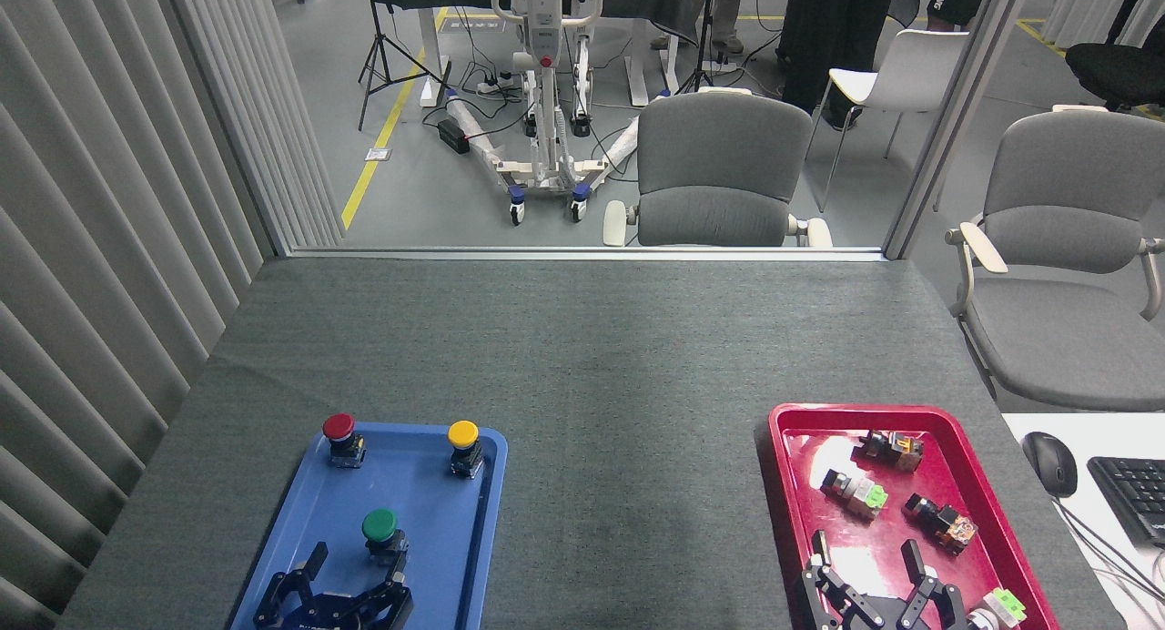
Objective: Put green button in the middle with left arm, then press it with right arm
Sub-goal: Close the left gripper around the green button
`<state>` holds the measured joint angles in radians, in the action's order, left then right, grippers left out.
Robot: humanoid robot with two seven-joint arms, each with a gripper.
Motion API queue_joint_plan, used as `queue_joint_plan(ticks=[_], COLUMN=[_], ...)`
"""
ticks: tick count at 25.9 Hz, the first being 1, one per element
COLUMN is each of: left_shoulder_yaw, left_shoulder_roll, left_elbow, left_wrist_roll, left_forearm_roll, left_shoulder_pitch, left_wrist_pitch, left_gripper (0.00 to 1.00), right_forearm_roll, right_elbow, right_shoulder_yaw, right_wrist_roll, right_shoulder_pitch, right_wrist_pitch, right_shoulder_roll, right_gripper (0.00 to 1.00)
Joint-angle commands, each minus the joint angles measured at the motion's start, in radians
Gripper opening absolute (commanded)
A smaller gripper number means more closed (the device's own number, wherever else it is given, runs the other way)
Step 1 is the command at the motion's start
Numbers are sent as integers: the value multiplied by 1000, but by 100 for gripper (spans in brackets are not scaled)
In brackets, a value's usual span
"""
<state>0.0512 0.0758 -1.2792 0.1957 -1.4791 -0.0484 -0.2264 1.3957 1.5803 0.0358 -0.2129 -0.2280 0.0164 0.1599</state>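
Grey felt covers the desk [582, 357], with office chairs and a wheeled stand on the floor beyond its far edge. From the head view, the blue tray [437, 557] sits at the near left and holds three push buttons: the red button [339, 427] and the yellow button [463, 433] at the far end, and the green button [379, 525] upright nearer the robot. The left arm [355, 575] hovers low just in front of the green button, its jaws spread and holding nothing. The right arm [869, 562] hangs over the red tray [783, 466], jaws spread too, empty. The middle [628, 484] lies bare between the trays. By my reading nothing is done yet: grasp, transfer and press all remain.
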Motion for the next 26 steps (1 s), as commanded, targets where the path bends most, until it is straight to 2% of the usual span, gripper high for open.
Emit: queue_joint_plan(ticks=[1,7,9,12,18,19,26], left_shoulder_yaw=[-24,-37,-37,-42,-45,-47,-63], left_shoulder_roll=[-4,-13,-16,-24,-16,-14,-24], left_elbow=[31,47,74,132,144,141,54], left_wrist_roll=[2,8,10,30,114,128,163], left_forearm_roll=[-7,-6,-4,-6,-6,-6,-3], left_shoulder_pitch=[24,50,64,99,98,93,90], left_wrist_pitch=[-1,9,9,9,-2,-5,-140], left_gripper=[99,99,95,69,5,0,0], right_forearm_roll=[0,0,0,0,-3,-3,-3], right_elbow=[0,0,1,1,10,12,17], right_shoulder_yaw=[0,-2,-4,-5,-2,-2,-7], right_wrist_roll=[-7,-7,-8,-8,-2,-2,-2], right_shoulder_pitch=[-1,-1,1,-2,7,7,6], right_wrist_pitch=[19,20,20,20,20,17,14], right_shoulder_roll=[4,1,1,4,9,12,9], right_gripper=[100,100,100,100,100,100,100])
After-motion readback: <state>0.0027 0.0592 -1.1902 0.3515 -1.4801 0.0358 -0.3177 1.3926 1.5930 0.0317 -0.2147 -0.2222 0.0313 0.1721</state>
